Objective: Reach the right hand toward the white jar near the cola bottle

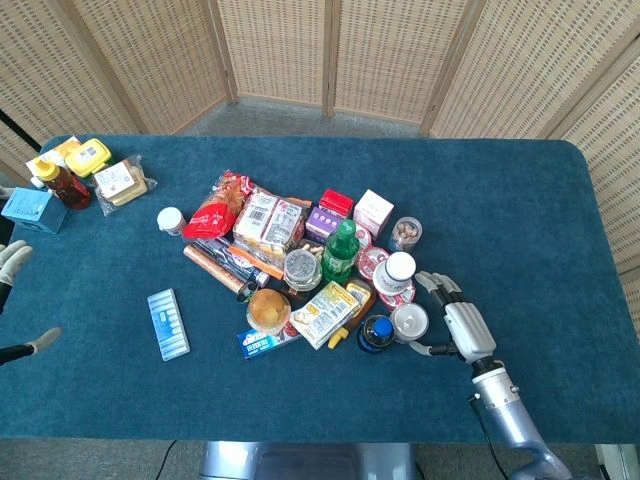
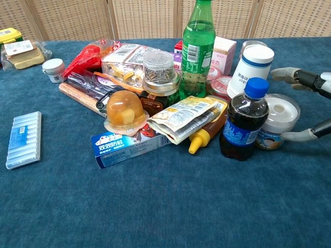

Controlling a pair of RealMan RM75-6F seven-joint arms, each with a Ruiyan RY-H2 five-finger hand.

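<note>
The white jar (image 1: 410,321) (image 2: 277,121) is short, with a pale lid, and stands just right of the cola bottle (image 1: 377,332) (image 2: 243,121) with its blue cap. My right hand (image 1: 458,322) (image 2: 305,78) is right beside the jar, open, fingers spread. In the chest view its fingers reach past the jar's far side and its thumb lies by the jar's near side, with small gaps showing. My left hand (image 1: 12,262) shows at the far left edge of the head view, open and holding nothing.
A tall white bottle with a blue band (image 2: 250,70) stands just behind the jar, and a green bottle (image 2: 197,49) farther off to the left. A pile of snack packs, jars and a yellow squeeze bottle (image 2: 204,132) fills the table's middle. A blue blister pack (image 1: 168,323) lies apart on the left.
</note>
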